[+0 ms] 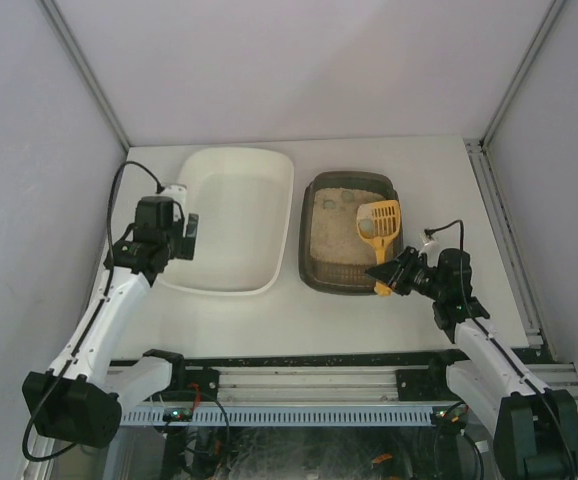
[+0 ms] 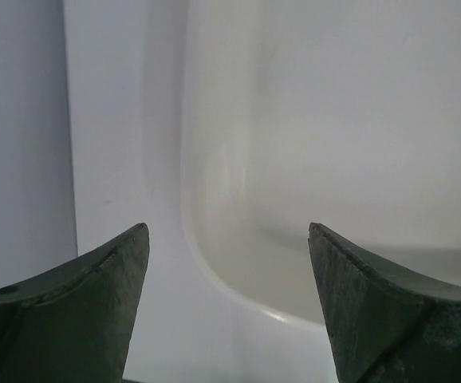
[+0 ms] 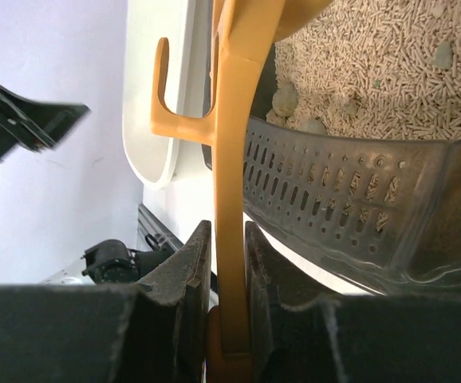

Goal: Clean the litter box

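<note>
The litter box [image 1: 312, 268] is a dark tray with pale litter [image 3: 374, 56] inside, standing right of centre. A yellow scoop [image 1: 378, 222] reaches over its near right rim, head above the litter. My right gripper [image 1: 387, 272] is shut on the scoop's handle [image 3: 234, 144]; the right wrist view shows both pads pressed flat against it at the gripper [image 3: 229, 231]. Grey clumps [image 3: 285, 100] lie in the litter near the perforated wall [image 3: 350, 191]. My left gripper [image 1: 187, 236] hovers open at the white tub's left edge, and its jaws [image 2: 226, 231] are well above the tub's rim [image 2: 238, 295], with nothing between them.
The large white tub [image 1: 287, 200] sits left of the litter box, almost touching it. Enclosure walls close in at the left, back and right. A metal rail [image 1: 369, 385] runs along the table's near edge between the arm bases.
</note>
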